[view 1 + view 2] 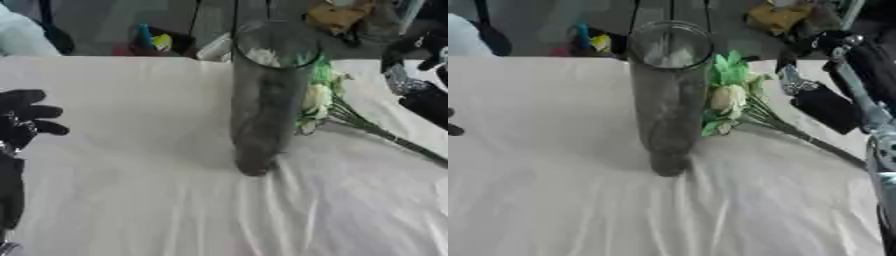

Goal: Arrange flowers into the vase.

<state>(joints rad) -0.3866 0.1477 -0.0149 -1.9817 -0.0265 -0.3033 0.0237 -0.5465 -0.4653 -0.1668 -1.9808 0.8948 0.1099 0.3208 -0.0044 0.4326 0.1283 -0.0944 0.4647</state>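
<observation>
Glass, tall and clear, the vase (668, 95) stands upright on the white cloth of the surface (131, 200), its mouth empty as far as I can see. Just to the right of the vase lies the flower bunch (732, 97): pale cream blooms and green leaves close against the glass, possibly touching it, with thin dark stems (815, 142) trailing away from the vase toward the right edge.

My right hand (820, 102) sits right of the vase, near the blooms, and its fingers are parted and closed on nothing. My left hand (26, 120) hangs well to the left of the vase, fingers spread and relaxed, holding nothing.

I judge the flowers light and floppy, the heads soft and easy to crush, the stems thin and likely to bend or slip. I'd take hold on the stems a little way right of the blooms, never on the heads. The vase looks narrow and tall, so it may tip if the stems knock its rim; steadying it low on the glass with the left hand seems wise.
</observation>
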